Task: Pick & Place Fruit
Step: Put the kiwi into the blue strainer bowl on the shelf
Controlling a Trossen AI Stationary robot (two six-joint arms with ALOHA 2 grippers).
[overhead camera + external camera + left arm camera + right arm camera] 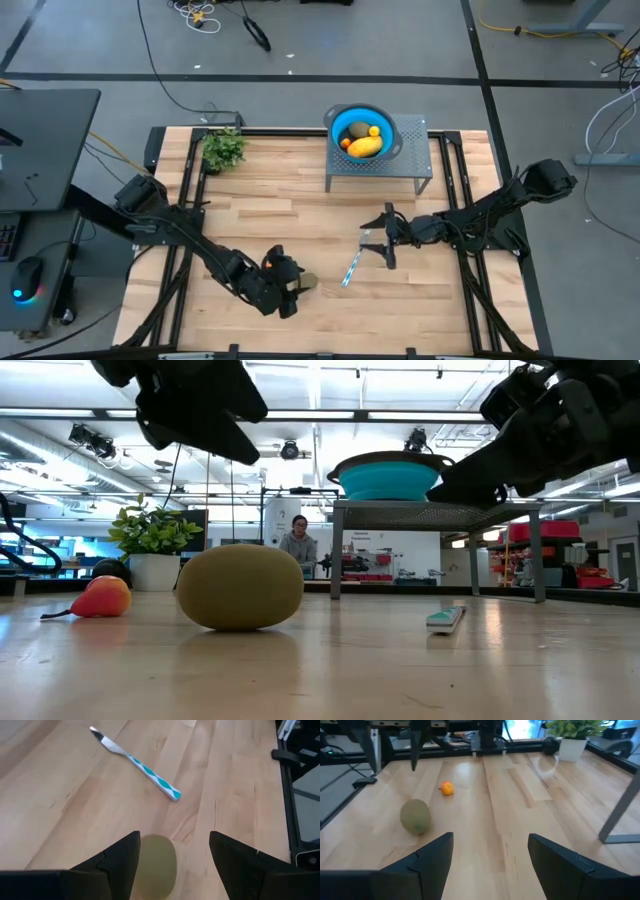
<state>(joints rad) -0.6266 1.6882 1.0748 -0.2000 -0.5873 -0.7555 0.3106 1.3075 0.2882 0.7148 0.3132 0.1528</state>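
Observation:
An olive-brown kiwi (309, 283) lies on its side on the wooden table near the near edge. My left gripper (297, 289) hangs open above it; the left wrist view shows the kiwi (156, 865) between and beyond the fingers, untouched. A small orange-red fruit (101, 598) lies on the table close by, as the right wrist view also shows (447, 788). A blue bowl (337, 118) on a grey stand holds the yellow-orange oblong (365, 147), another kiwi (357, 129) and small bits. My right gripper (378, 238) hovers open mid-table.
A silver-blue utensil (352, 268) lies on the table between the two grippers. A potted green plant (224, 148) stands at the far left corner. The grey metal stand (420, 175) sits at the far edge. A person (297, 546) sits in the room beyond.

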